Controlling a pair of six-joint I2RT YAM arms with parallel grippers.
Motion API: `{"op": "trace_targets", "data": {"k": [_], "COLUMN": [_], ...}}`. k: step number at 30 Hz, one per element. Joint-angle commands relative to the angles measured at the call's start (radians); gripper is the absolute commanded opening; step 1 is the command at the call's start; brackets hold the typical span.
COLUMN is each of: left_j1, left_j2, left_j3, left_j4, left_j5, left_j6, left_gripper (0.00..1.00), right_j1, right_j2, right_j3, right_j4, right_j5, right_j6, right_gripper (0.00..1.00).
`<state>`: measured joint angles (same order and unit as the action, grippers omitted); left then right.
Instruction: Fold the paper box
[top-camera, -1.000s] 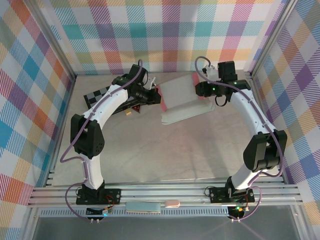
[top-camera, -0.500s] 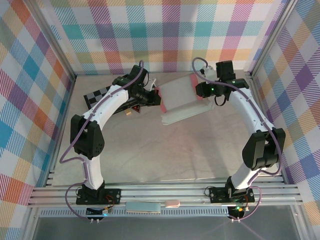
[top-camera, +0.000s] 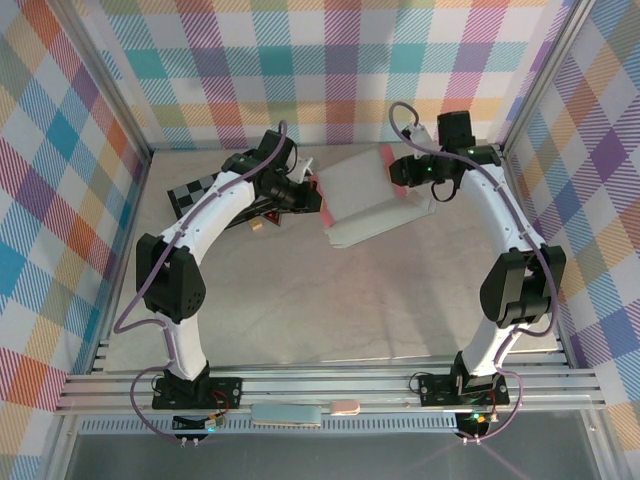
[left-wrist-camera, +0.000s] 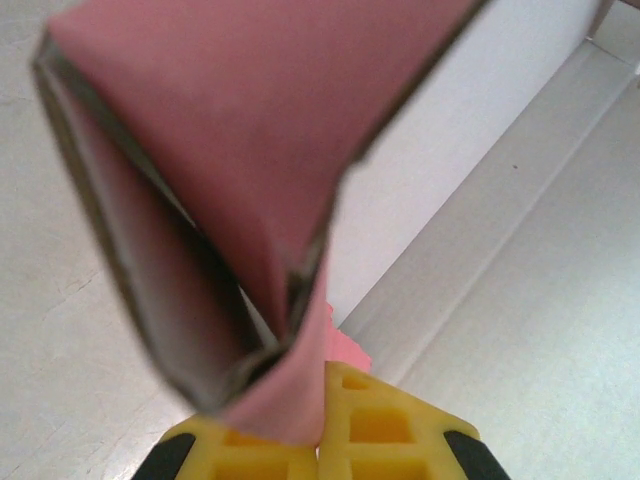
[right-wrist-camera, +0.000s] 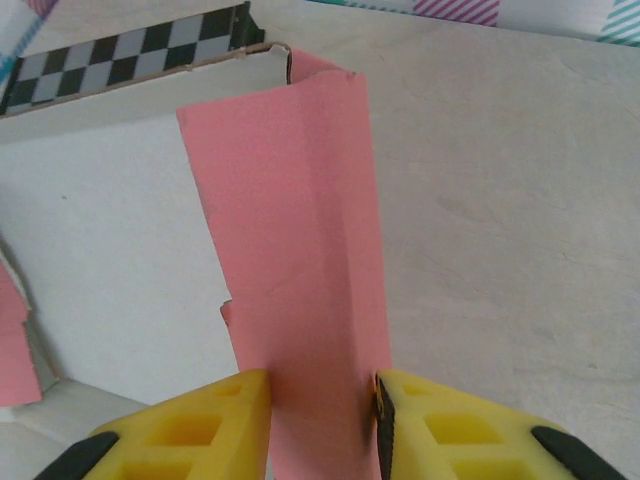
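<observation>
Straight ahead of the left gripper (left-wrist-camera: 322, 400) the way is blocked. A folded pink flap of the paper box (left-wrist-camera: 230, 170) rises from between its closed fingers, blurred, and takes up the room forward and to its left. To its right the box's pale inside lies open. The right gripper (right-wrist-camera: 322, 395) has another pink flap standing between its fingers, perhaps touching both. Bare table (right-wrist-camera: 500, 220) is free to its right. The pale box panel and the checkered board (right-wrist-camera: 120, 50) lie ahead-left.

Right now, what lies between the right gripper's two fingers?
A pink flap of the paper box, its edges near both yellow fingers; the right wrist view shows it.
</observation>
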<state>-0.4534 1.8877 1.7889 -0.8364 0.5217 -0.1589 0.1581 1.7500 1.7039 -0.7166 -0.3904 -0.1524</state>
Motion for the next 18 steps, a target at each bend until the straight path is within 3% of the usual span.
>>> {"op": "trace_targets", "data": {"k": [1,10,18], "left_j1": [-0.022,-0.021,-0.021], "left_j2": [-0.036,-0.031,-0.034], "left_j3": [-0.013,0.003,-0.005], "left_j4": [-0.01,-0.013,-0.023], "left_j5": [0.03,0.042,0.036], "left_j6": [0.048,0.058,0.07], "left_gripper": [0.0,0.0,0.0], "right_j1": [-0.001,-0.002,0.0], "right_j2": [0.012,0.035,0.066], "right_j3": [0.039,0.045,0.11], "right_j4": [-0.011,-0.017,-0.037], "right_j5": [-0.127,-0.065,-0.048], "right_j6": [-0.041,-0.054,-0.056], "right_gripper": [0.32,0.4,0.37]}}
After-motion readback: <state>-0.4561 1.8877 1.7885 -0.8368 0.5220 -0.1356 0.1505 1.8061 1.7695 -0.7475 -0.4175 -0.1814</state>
